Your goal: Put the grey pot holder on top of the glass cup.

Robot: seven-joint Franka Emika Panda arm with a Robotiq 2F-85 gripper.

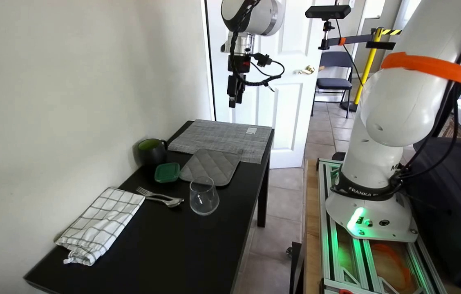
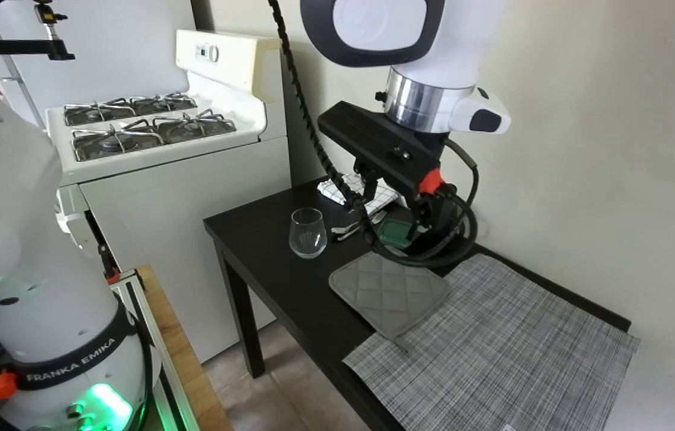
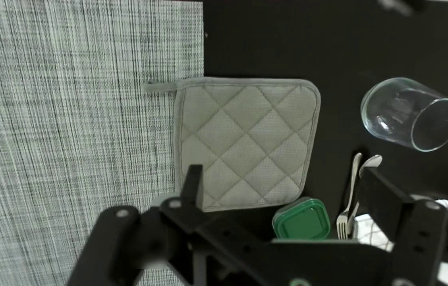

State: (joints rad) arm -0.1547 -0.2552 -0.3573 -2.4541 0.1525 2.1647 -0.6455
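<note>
The grey pot holder [image 1: 212, 166] is a quilted square lying flat on the black table, its loop edge over the woven mat. It also shows in an exterior view [image 2: 394, 293] and in the wrist view [image 3: 248, 135]. The glass cup [image 1: 204, 198] stands upright on the table beside the pad, apart from it. It also shows in an exterior view [image 2: 307, 234] and at the right of the wrist view [image 3: 396, 111]. My gripper [image 1: 235, 101] is high above the table, pointing down, with its fingers wide apart and nothing between them [image 3: 283, 178]. It touches neither thing.
A pale grey woven mat [image 1: 222, 136] lies beside the pad. A green-lidded container [image 1: 167, 172], a dark mug [image 1: 152, 153], a fork and spoon [image 1: 161, 198] and a checked cloth [image 1: 101, 224] are along the wall side. A white stove [image 2: 182, 185] stands past the table's end.
</note>
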